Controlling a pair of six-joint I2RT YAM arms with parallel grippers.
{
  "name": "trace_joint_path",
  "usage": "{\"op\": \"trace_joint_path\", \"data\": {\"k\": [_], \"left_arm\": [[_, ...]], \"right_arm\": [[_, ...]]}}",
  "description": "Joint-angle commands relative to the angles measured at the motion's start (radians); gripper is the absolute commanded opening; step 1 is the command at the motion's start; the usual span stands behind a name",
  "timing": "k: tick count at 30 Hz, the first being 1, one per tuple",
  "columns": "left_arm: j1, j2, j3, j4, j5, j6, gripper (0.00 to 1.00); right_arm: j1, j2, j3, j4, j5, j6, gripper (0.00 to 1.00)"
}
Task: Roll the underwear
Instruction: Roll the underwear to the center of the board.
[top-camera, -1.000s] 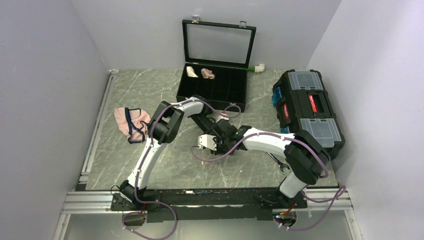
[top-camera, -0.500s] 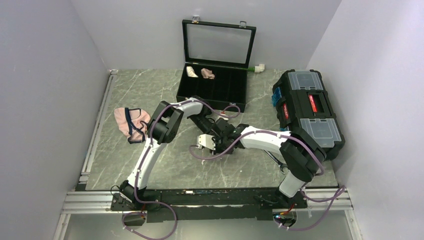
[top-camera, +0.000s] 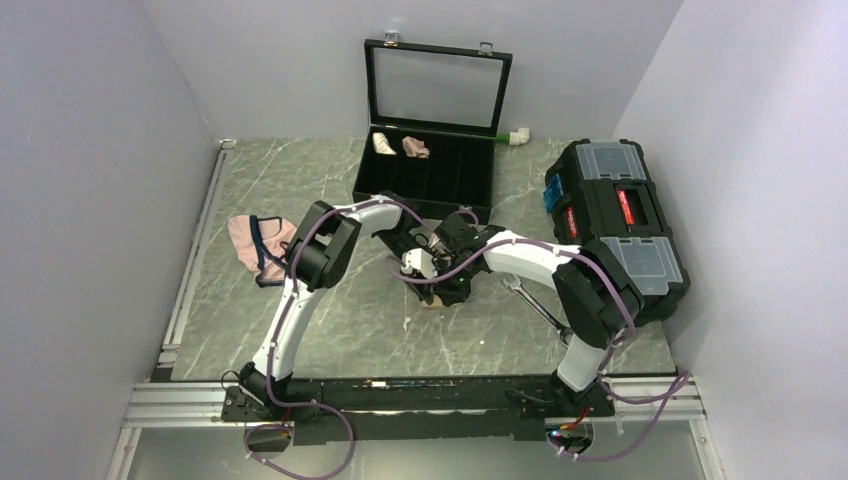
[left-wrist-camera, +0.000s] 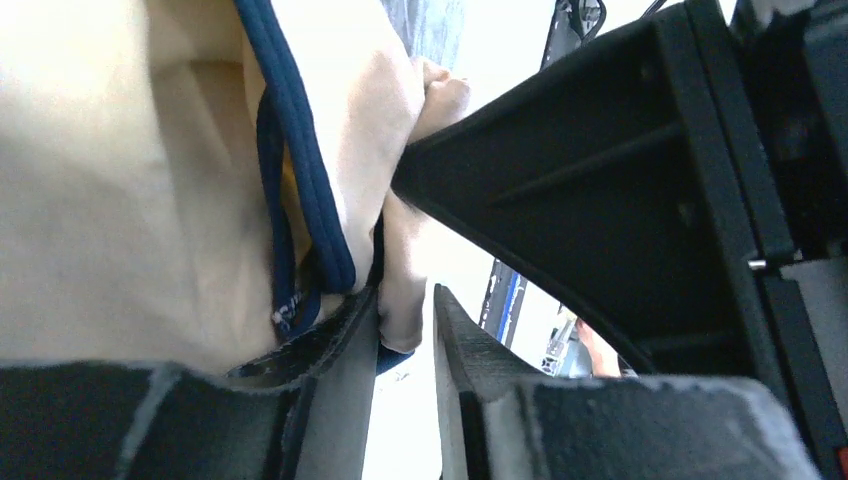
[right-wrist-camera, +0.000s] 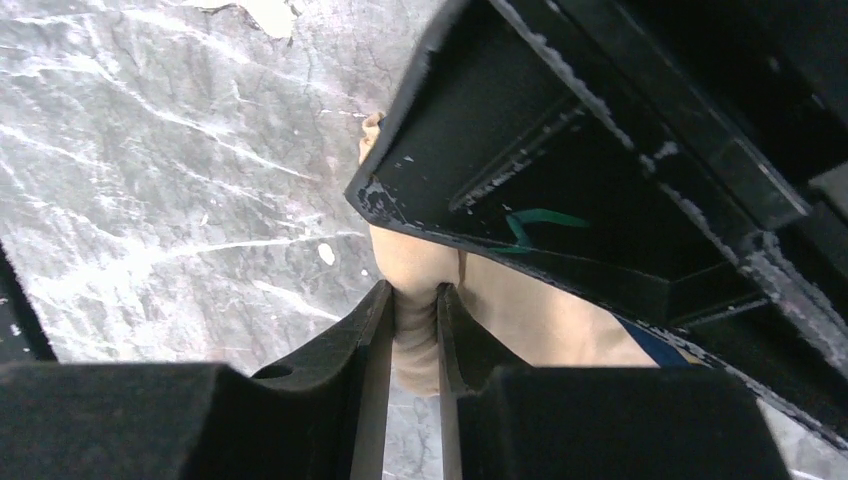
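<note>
While working through the rolling step at mid-table, just in front of the black case (top-camera: 420, 207), clamping the right gripper (right-wrist-camera: 412, 300) jaws on a tan fold of the underwear (left-wrist-camera: 150, 200). Holding the left gripper (left-wrist-camera: 405, 300) jaws slightly apart around a navy-edged fold; not possible to tell if gripping. Probably needing next another turn, with the fabric pulled tight.

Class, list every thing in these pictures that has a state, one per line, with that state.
tan underwear, bunched
right gripper, shut on the tan underwear
left gripper, tan fabric between its jaws, grip unclear
display case, lid open
toolbox, shut
pink underwear, unrolled
</note>
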Motion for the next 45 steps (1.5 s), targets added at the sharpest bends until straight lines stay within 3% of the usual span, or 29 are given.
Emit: {"op": "trace_joint_path", "data": {"k": [1, 6, 16, 24, 31, 35, 39, 45], "left_arm": [[0.021, -0.072, -0.064, 0.075, -0.146, -0.008, 0.37], [0.047, -0.112, -0.111, 0.1, -0.151, -0.019, 0.45], [0.139, -0.254, -0.288, 0.21, -0.186, -0.062, 0.51], [0.24, -0.553, -0.551, 0.457, -0.303, -0.159, 0.5], [0.235, -0.82, -0.774, 0.704, -0.405, -0.143, 0.5], [0.175, -0.925, -0.841, 0.797, -0.433, -0.083, 0.51], [0.013, -0.979, -0.875, 0.866, -0.551, 0.015, 0.52], [-0.222, -0.871, -0.778, 0.902, -0.698, 0.082, 0.53]], "right_arm": [[-0.026, 0.051, 0.002, -0.154, -0.125, -0.006, 0.0], [-0.057, 0.055, 0.018, -0.178, -0.161, -0.016, 0.0], [-0.131, 0.172, 0.164, -0.317, -0.266, -0.073, 0.0], [-0.233, 0.414, 0.418, -0.605, -0.44, -0.216, 0.0], [-0.273, 0.627, 0.628, -0.862, -0.523, -0.348, 0.0], [-0.282, 0.678, 0.662, -0.905, -0.538, -0.362, 0.0], [-0.284, 0.697, 0.656, -0.905, -0.541, -0.359, 0.0], [-0.284, 0.687, 0.643, -0.86, -0.531, -0.32, 0.0]]}}
